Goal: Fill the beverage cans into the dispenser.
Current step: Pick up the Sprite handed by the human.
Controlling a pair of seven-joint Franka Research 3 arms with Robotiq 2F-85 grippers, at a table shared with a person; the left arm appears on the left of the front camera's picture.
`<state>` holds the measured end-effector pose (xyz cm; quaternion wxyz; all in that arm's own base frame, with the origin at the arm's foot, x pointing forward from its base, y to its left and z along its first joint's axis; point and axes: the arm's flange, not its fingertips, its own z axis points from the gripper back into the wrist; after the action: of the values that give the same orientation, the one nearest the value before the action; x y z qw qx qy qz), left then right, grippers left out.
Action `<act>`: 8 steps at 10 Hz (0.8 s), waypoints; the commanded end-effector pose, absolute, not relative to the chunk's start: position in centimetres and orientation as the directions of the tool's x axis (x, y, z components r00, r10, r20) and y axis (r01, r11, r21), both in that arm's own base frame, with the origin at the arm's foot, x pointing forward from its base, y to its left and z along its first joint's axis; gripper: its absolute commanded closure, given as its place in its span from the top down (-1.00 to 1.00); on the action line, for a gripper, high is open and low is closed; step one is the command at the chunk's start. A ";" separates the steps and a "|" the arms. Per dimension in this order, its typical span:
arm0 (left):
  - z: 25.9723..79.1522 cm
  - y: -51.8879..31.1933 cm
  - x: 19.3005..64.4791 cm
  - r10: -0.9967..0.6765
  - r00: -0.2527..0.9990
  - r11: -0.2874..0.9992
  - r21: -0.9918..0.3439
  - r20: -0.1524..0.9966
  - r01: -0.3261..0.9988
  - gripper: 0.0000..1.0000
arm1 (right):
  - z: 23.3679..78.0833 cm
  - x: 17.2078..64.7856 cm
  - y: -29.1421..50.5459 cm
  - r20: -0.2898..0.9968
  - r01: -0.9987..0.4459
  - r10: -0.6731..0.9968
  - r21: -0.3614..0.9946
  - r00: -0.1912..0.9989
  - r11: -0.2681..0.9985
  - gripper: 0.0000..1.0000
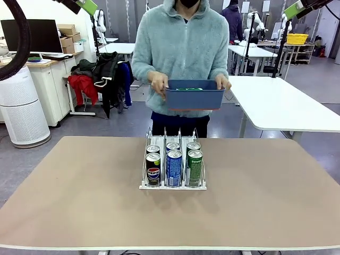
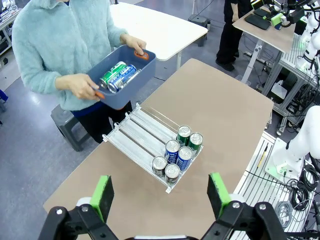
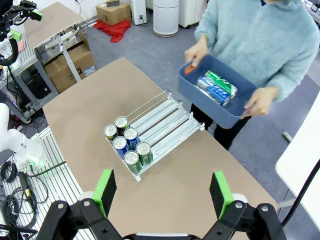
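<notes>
Six beverage cans (image 1: pixel 173 167) stand in the dispenser (image 1: pixel 172 187) at mid-worktop (image 1: pixel 74 202); the left end effector (image 2: pixel 160 195) and right end effector (image 3: pixel 162 191) hang open, gripping nothing.
The dispenser is a low clear-white rack of three lanes, its long axis running from the robot's side toward the person (image 1: pixel 180 48). The silver-topped cans stand upright, two per lane, at the robot-side end: black Pepsi, blue, green. From the front, the rear three are mostly hidden behind the front ones. More cans (image 2: pixel 117 76) lie on their sides in the dark blue bin (image 2: pixel 125 97) the person holds beyond the far edge; their number is hard to tell.
</notes>
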<state>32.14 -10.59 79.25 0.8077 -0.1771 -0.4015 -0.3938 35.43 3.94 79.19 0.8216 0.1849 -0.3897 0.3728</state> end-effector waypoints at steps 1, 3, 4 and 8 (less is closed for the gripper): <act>79.2 -10.6 32.1 -0.494 0.367 0.626 0.029 0.788 0.779 1.00 | 79.2 35.4 4.0 0.778 -0.758 0.469 0.013 0.417 0.652 1.00; 79.2 -10.6 32.1 -0.494 0.367 0.626 0.029 0.788 0.779 1.00 | 79.2 35.4 4.0 0.778 -0.758 0.469 0.013 0.417 0.652 1.00; 79.2 -10.6 32.1 -0.494 0.367 0.626 0.029 0.788 0.779 1.00 | 79.2 35.4 4.0 0.778 -0.758 0.469 0.013 0.417 0.652 1.00; 79.2 -10.6 32.1 -0.494 0.367 0.626 0.029 0.788 0.779 1.00 | 79.2 35.4 4.0 0.778 -0.758 0.469 0.013 0.417 0.652 1.00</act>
<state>32.14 -10.59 79.25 0.8077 -0.1771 -0.4015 -0.3938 35.43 3.94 79.19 0.8216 0.1849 -0.3897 0.3728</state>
